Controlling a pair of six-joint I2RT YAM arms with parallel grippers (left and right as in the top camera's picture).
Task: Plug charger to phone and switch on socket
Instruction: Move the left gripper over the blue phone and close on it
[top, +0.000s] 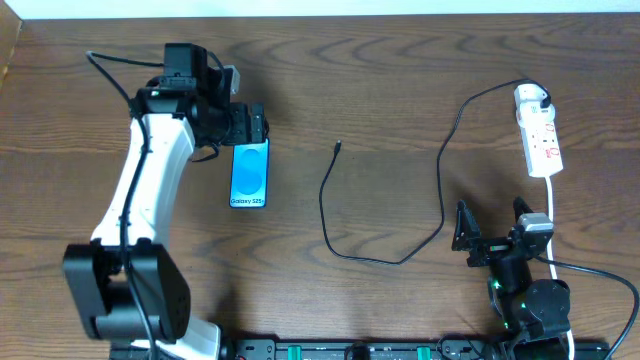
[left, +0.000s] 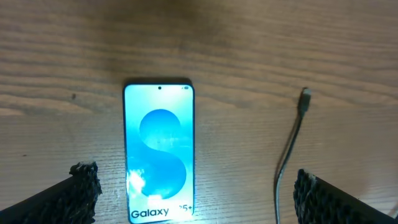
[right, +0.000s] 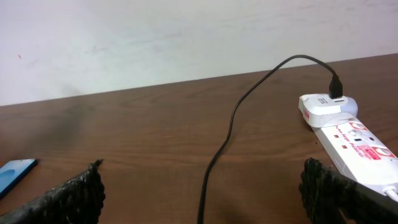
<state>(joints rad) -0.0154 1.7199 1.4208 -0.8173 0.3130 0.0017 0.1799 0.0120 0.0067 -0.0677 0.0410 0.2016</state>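
Left gripper (left: 196, 188) spread wide above slim black-framed, blue-screened phone (top: 249, 172), flat on brown wooden counter (top: 400, 60), likely to steady it. Thin black charger cable (left: 287, 151): plug tip (left: 305, 99) free near phone, white adapter (right: 323, 107) seated in narrow white power strip (right: 360, 146). Right gripper (top: 492, 225) spread wide, empty, near cable.

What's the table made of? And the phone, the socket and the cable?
Table: looks like wood, brown and matte with grain lines, though it might be a printed laminate.
Phone: smooth, glossy front, probably glass, with a glowing screen.
Socket: white, hard-looking, slightly shiny, likely plastic.
Cable: black, thin and lying in curves, probably rubbery plastic.
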